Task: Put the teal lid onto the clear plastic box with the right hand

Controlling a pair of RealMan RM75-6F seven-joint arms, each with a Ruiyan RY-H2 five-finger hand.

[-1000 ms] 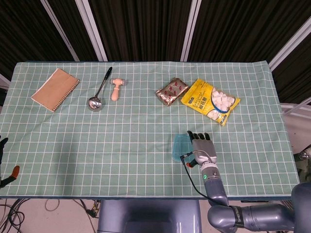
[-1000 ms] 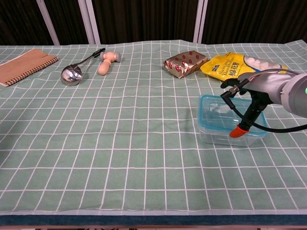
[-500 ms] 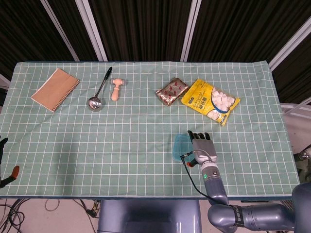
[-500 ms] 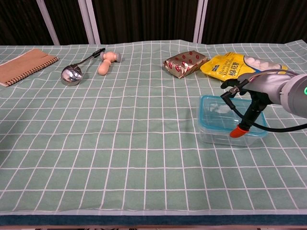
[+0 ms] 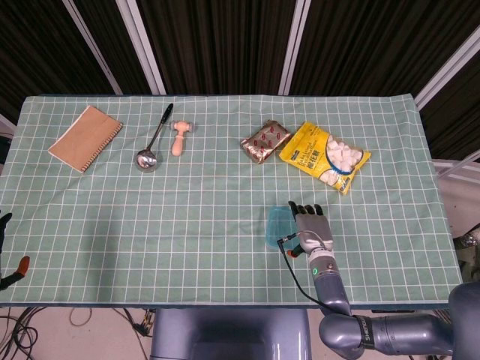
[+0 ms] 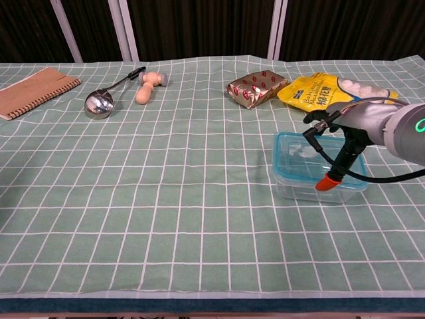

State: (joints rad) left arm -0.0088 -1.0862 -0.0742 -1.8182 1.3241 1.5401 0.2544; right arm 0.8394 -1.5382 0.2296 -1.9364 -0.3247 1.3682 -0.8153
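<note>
The right hand (image 6: 342,143) arches over the glossy teal lid (image 6: 292,149) covering the rectangular clear plastic box (image 6: 299,188).

- Right hand (image 5: 311,229): silvery-grey shell, black fingers (image 5: 306,211), one orange tip.
- Behind the fingers, a black cable loops past a green-lit grey wrist.

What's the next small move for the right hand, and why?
Probably press straight down, then lift clear. The teal lid already sits on the clear plastic box, and the right hand arches over it, orange-tipped thumb at the front edge; whether it has clicked shut isn't visible.
</note>
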